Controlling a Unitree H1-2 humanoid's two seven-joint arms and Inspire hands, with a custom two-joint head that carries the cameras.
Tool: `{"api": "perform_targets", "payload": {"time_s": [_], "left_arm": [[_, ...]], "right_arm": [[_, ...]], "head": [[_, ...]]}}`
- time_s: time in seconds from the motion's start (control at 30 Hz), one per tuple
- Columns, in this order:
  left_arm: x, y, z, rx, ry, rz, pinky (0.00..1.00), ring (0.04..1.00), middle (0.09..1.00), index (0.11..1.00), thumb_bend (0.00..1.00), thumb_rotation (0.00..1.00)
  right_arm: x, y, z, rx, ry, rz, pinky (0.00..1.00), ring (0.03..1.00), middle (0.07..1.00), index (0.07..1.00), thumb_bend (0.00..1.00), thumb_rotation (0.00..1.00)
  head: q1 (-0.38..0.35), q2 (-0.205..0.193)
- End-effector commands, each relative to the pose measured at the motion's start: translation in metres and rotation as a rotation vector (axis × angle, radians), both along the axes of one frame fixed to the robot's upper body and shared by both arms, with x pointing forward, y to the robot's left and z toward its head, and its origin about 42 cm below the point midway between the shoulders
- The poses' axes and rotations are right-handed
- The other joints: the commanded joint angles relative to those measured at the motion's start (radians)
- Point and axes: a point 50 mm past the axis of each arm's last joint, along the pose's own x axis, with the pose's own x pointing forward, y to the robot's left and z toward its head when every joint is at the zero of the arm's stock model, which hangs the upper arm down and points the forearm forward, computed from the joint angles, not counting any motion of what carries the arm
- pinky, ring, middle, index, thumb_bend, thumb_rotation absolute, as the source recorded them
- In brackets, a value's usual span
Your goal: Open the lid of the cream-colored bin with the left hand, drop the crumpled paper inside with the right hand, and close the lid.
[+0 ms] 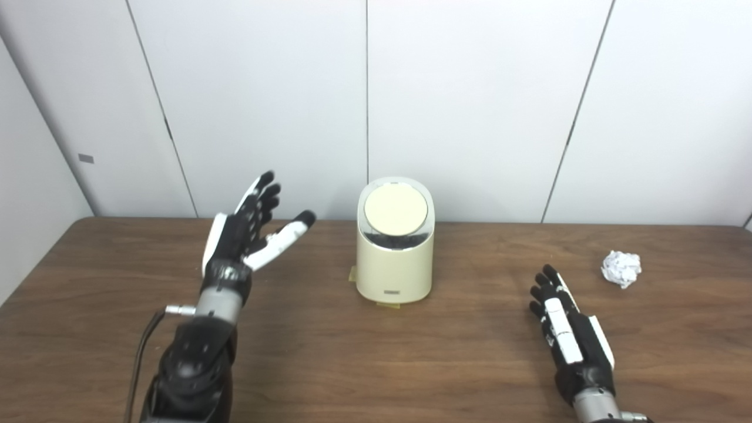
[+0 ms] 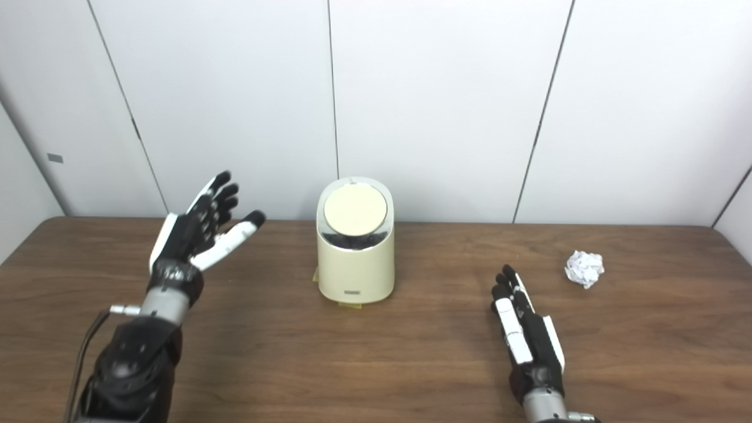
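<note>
The left hand [image 1: 244,235] is raised above the desk [image 1: 329,358], left of the cream-colored bin [image 1: 395,258] and apart from it. Its fingers are spread wide and point up and toward the wall, the thumb reaches to the right toward the bin, and it holds nothing. The left forearm rises steeply from the bottom edge, with a black cable beside the wrist.

The right hand [image 1: 567,329] lies low over the desk on the right side, not touching the wood. Its fingers are stretched forward and only slightly apart, and it is empty too.

The bin stands upright near the middle of the desk, close to the white wall. Its round lid [image 1: 395,210] is closed and tilts toward the camera.

The crumpled paper [image 1: 621,268] lies on the desk to the right of the bin, well apart from it — near the right hand, ahead of its fingertips and a little to the right, not touching.
</note>
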Motion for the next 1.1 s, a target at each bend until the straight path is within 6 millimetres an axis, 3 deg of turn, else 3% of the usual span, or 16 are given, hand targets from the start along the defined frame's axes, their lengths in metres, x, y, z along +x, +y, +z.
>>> {"api": "perform_targets", "payload": {"time_s": [0.0,0.13,0.27,0.47,0.7,1.07], "left_arm": [[0.015,-0.001,0.032,0.081,-0.062,-0.022,0.90,0.921,0.931,0.978,0.89,0.38],[0.042,-0.012,0.053,0.208,-0.059,-0.078,0.85,0.893,0.906,0.960,0.91,0.40],[0.066,-0.023,0.064,0.304,-0.028,-0.119,0.78,0.878,0.904,0.949,0.92,0.32],[0.089,-0.046,0.080,0.453,-0.015,-0.150,0.80,0.892,0.931,0.951,0.91,0.23],[0.113,-0.072,0.092,0.641,-0.014,-0.148,0.73,0.900,0.944,0.968,0.94,0.20],[0.127,-0.101,0.090,0.914,-0.084,-0.133,0.80,0.941,0.969,0.962,0.93,0.15]], "right_arm": [[0.009,0.004,0.008,-0.001,-0.038,0.022,0.98,0.948,0.965,0.971,0.53,0.81],[0.010,0.004,0.007,-0.036,-0.047,0.020,0.95,0.938,0.958,0.959,0.50,0.82],[0.010,0.006,0.006,-0.042,-0.049,0.017,0.94,0.938,0.958,0.960,0.51,0.82],[0.010,0.007,0.005,-0.040,-0.047,0.022,0.96,0.948,0.962,0.968,0.51,0.83],[0.009,0.010,0.004,-0.032,-0.045,0.020,0.97,0.946,0.958,0.965,0.53,0.82],[0.008,0.017,0.007,-0.029,-0.046,0.014,0.96,0.938,0.951,0.962,0.54,0.82]], "head": [[-0.001,0.000],[0.000,0.000],[-0.008,-0.002],[-0.002,-0.006],[-0.002,-0.011],[-0.005,0.003]]}}
